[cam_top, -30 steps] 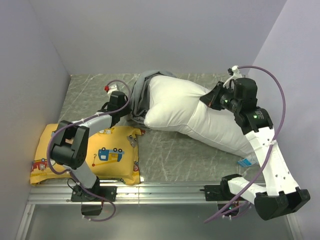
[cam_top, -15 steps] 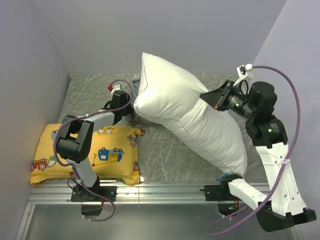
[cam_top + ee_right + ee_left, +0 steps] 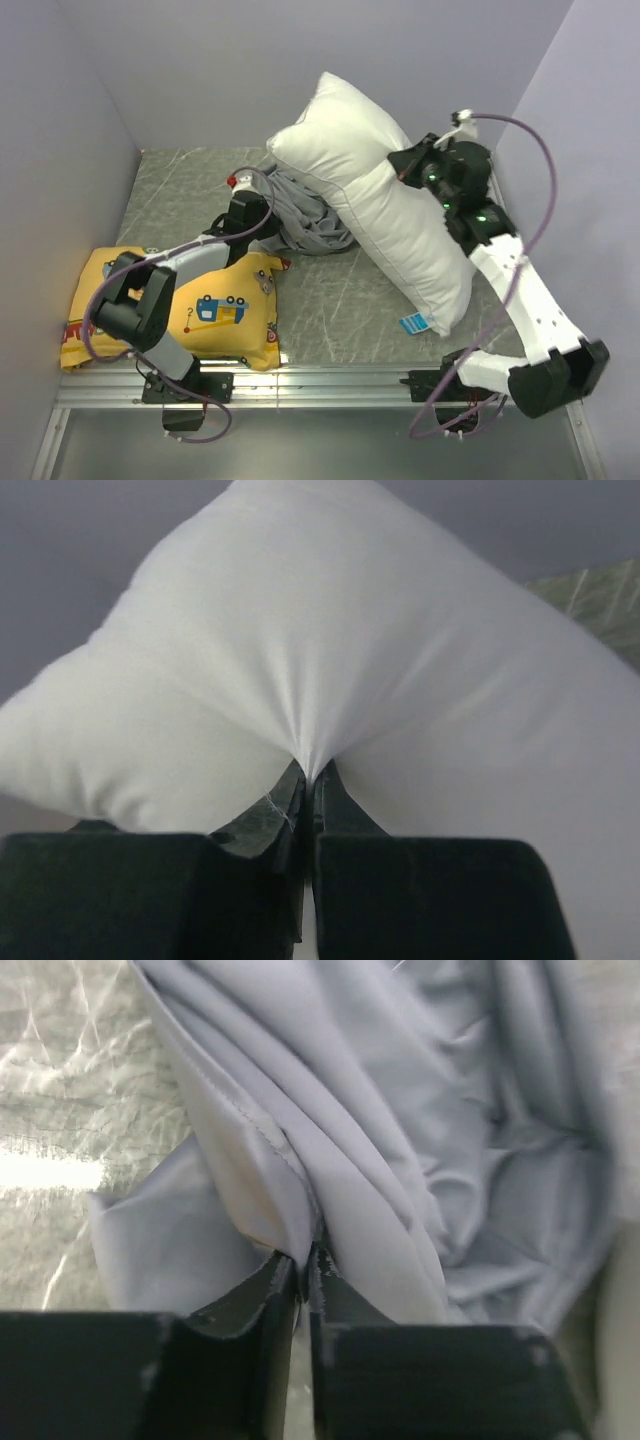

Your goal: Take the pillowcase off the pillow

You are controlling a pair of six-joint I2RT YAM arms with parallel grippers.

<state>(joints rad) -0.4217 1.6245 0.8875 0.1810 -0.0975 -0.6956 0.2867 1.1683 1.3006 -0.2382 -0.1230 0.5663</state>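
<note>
The white pillow [image 3: 380,200] hangs lifted and tilted, its top corner high at the back, its lower end with the small blue tag [image 3: 414,323] near the front. My right gripper [image 3: 400,168] is shut on a pinch of the pillow's side [image 3: 310,680]. The grey pillowcase [image 3: 305,215] lies crumpled on the table left of the pillow, fully off it. My left gripper [image 3: 268,228] is shut on a fold of the pillowcase [image 3: 330,1140], low at the table.
A yellow cushion [image 3: 175,305] printed with cartoon vehicles lies at the front left under my left arm. Grey walls close in the left, back and right. A metal rail [image 3: 320,378] runs along the table's front edge.
My right gripper has lifted the pillow up and moved it toward the back, clear of the pillowcase. The pillowcase has come free and now lies bunched by my left gripper.
</note>
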